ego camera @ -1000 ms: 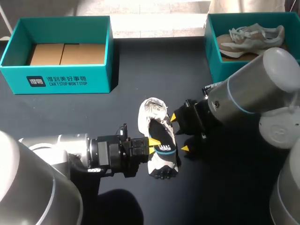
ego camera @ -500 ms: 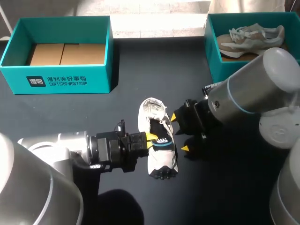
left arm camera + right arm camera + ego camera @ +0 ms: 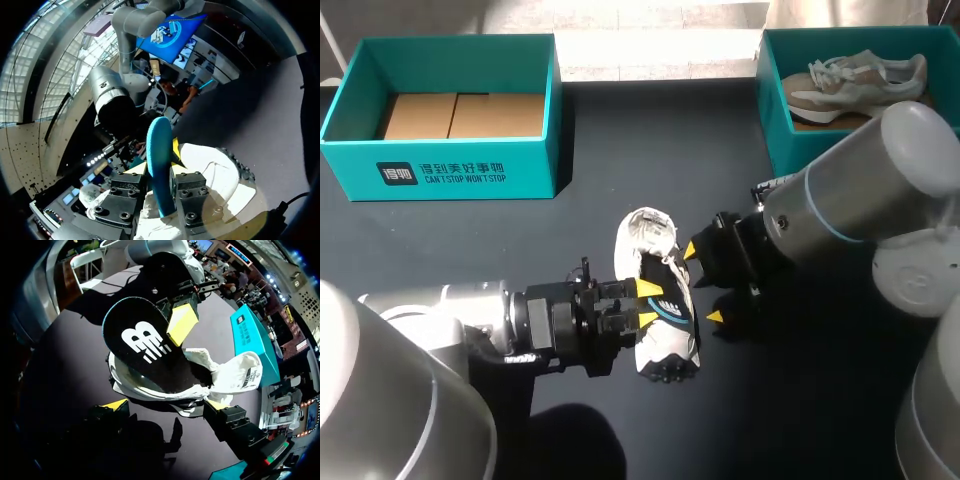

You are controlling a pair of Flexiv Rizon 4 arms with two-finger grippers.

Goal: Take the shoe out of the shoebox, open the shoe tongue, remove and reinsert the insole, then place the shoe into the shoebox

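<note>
Pulling out the insole (image 3: 145, 350) is the step in hand. The left gripper (image 3: 647, 305) is clamped on its raised end, while the rest sits inside the white shoe (image 3: 645, 235) in the middle of the table (image 3: 520, 240). The right gripper (image 3: 705, 283) stands spread wide beside the shoe, grasping nothing. Next, the insole must slide fully free before it can be reinserted.

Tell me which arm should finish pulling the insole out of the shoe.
Left. The left claw is shut on the insole, lifted partly out of the shoe. The right claw stands open at the shoe's side, not touching the insole, better suited to steadying the shoe.
</note>
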